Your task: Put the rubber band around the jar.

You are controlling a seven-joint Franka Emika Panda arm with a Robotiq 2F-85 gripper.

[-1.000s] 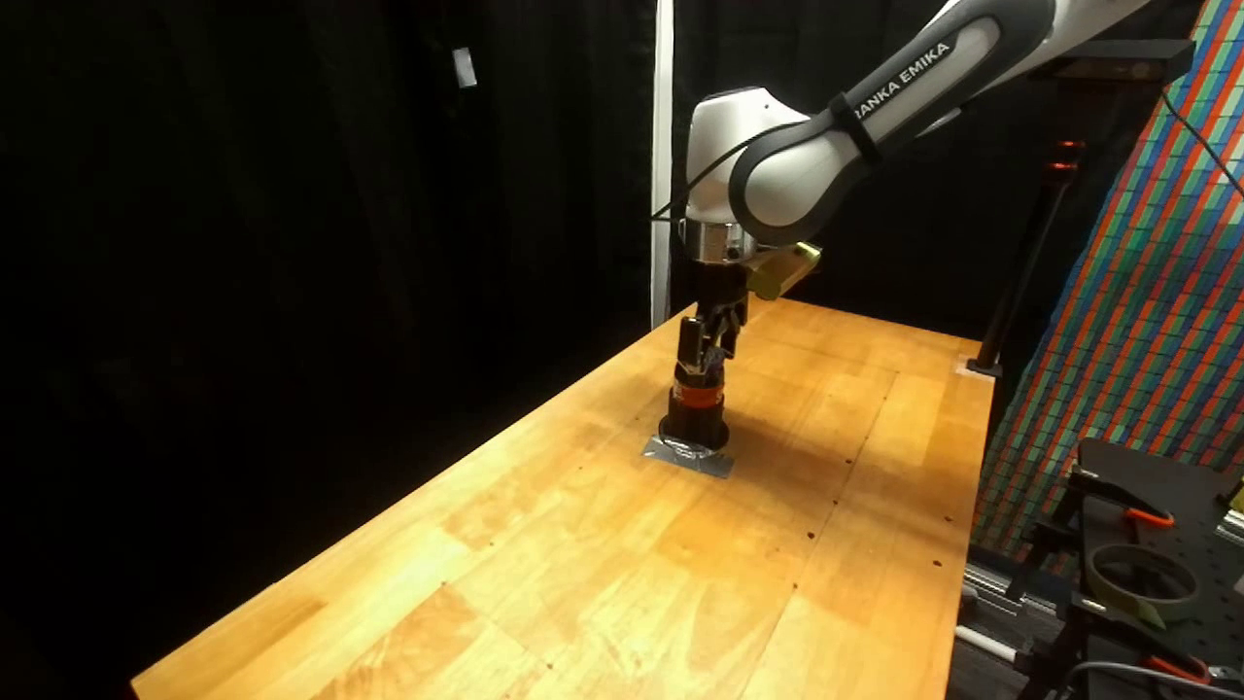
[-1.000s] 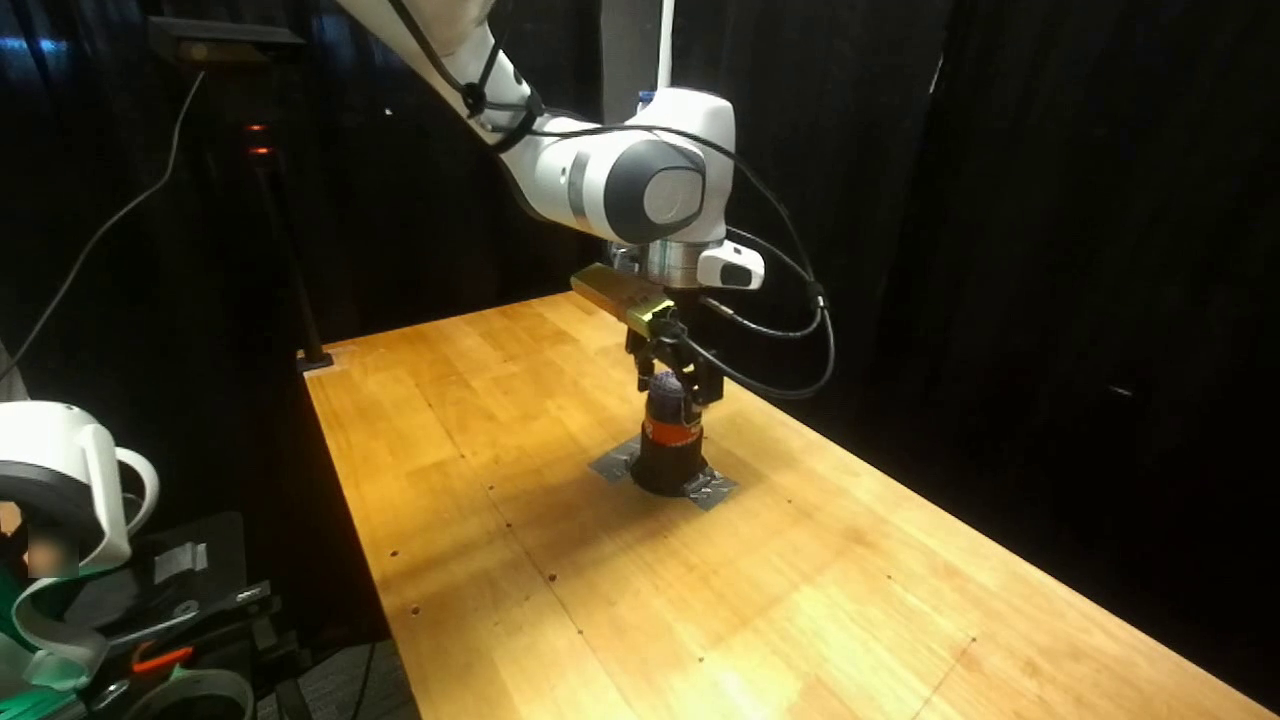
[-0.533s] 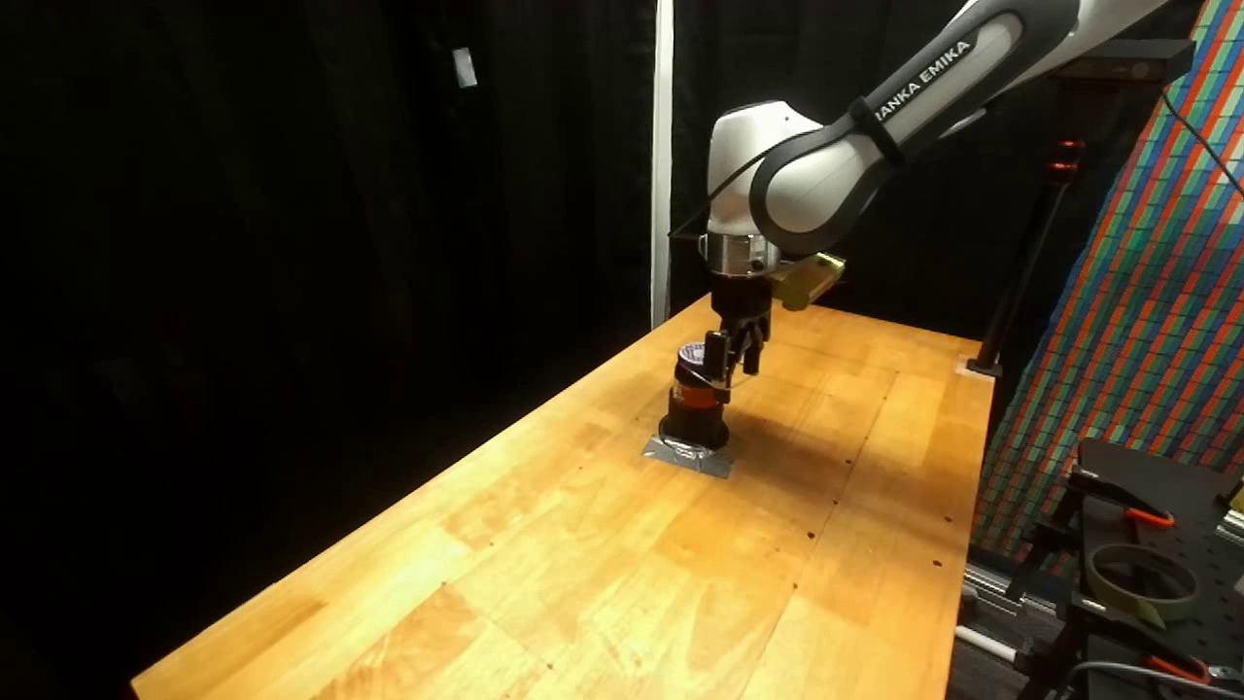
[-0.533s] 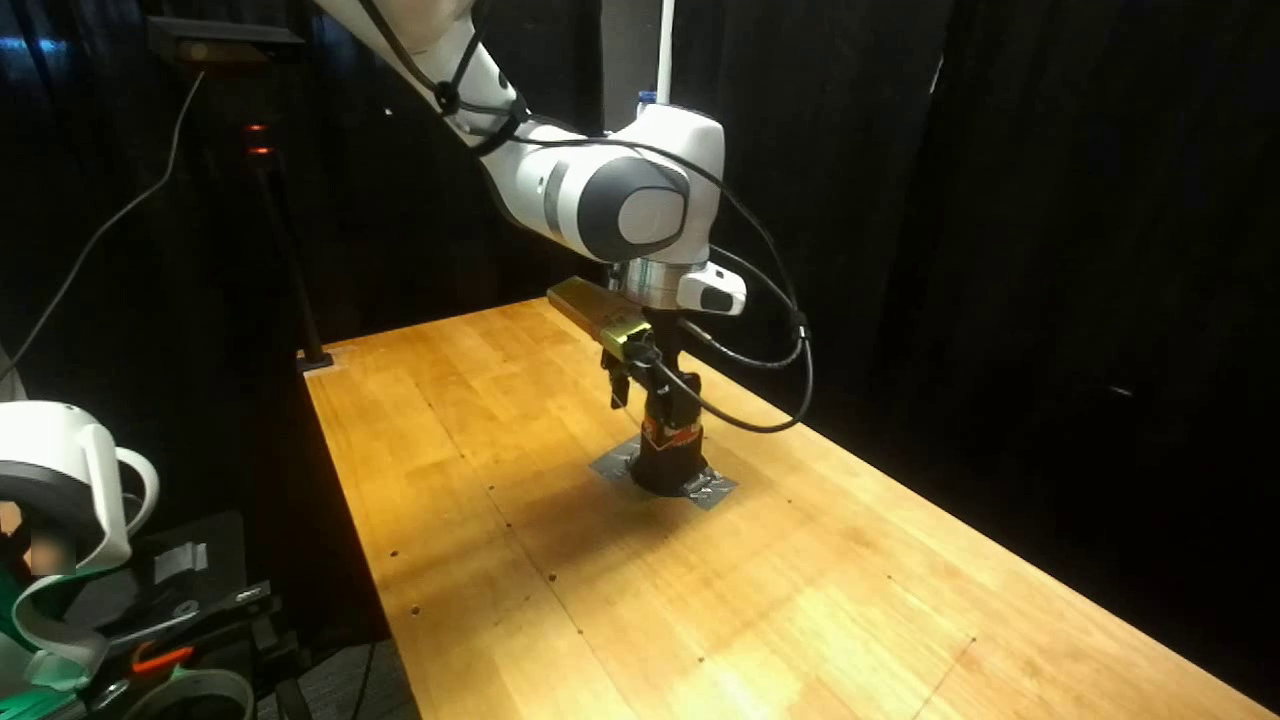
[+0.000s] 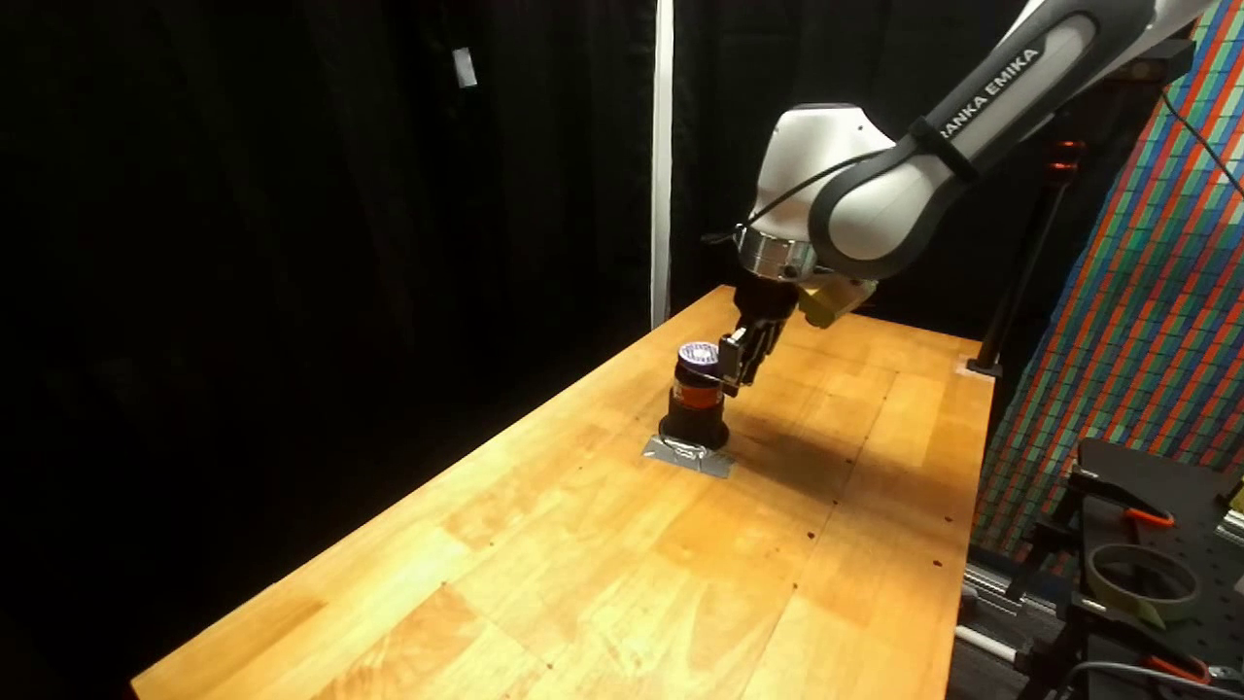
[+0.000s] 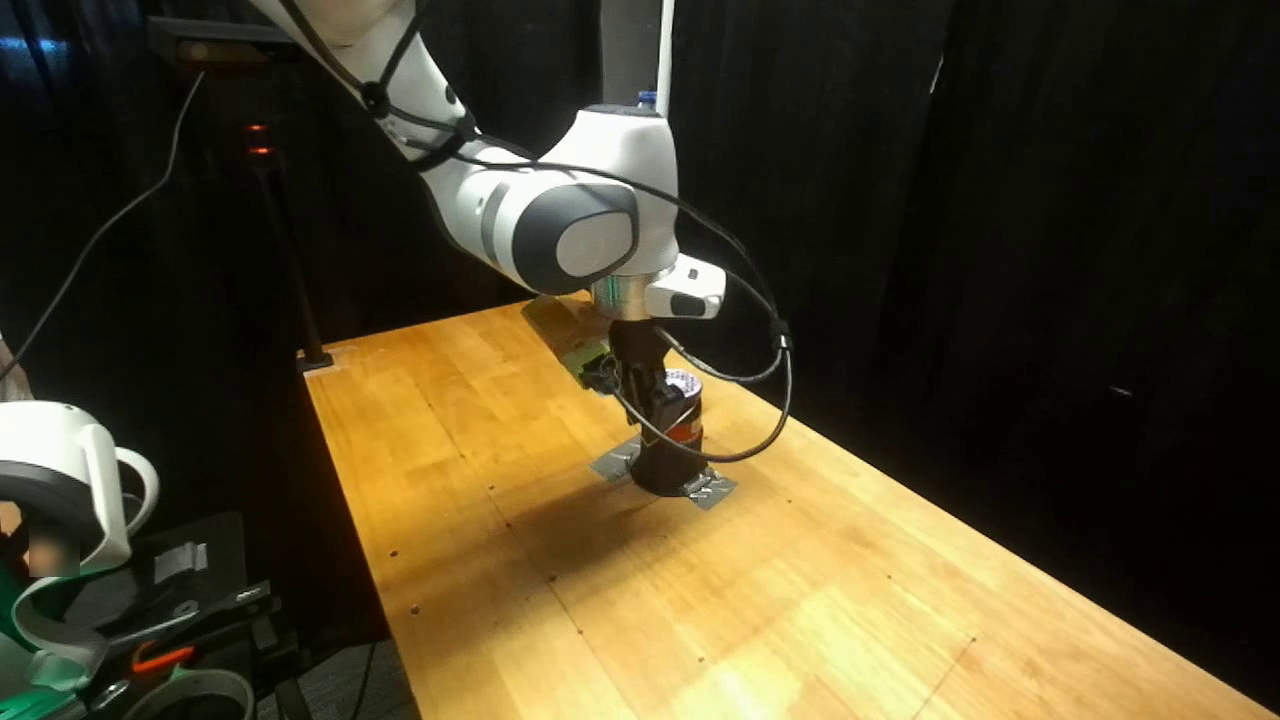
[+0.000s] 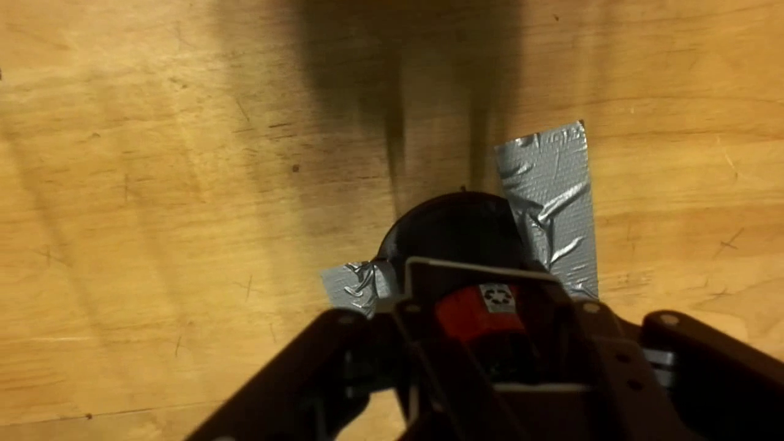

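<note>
The jar (image 5: 698,394), dark with an orange-red stripe, stands upright on the table, its pale-marked top (image 5: 698,354) in view. My gripper (image 5: 736,377) is low and tilted beside the jar's upper part, not over it. In the wrist view a thin pale rubber band (image 7: 486,268) spans from finger to finger, in front of the jar. A thin line also crosses the jar below its top in an exterior view, so the band seems to reach around it. Both fingers (image 7: 612,355) of my gripper stand apart, partly narrowed. Where the band runs behind the jar is hidden.
Grey tape (image 7: 551,202) holds the jar's wide black base (image 7: 456,223) to the wooden table (image 5: 583,544). A loose cable (image 6: 785,395) loops from the arm near the jar. A tape roll (image 5: 1142,580) lies on a black side surface.
From above the jar, my gripper has shifted toward the arm's base side, come lower and tilted. Its jaws have narrowed partway. The jar's top has come into view; the jar has not moved.
</note>
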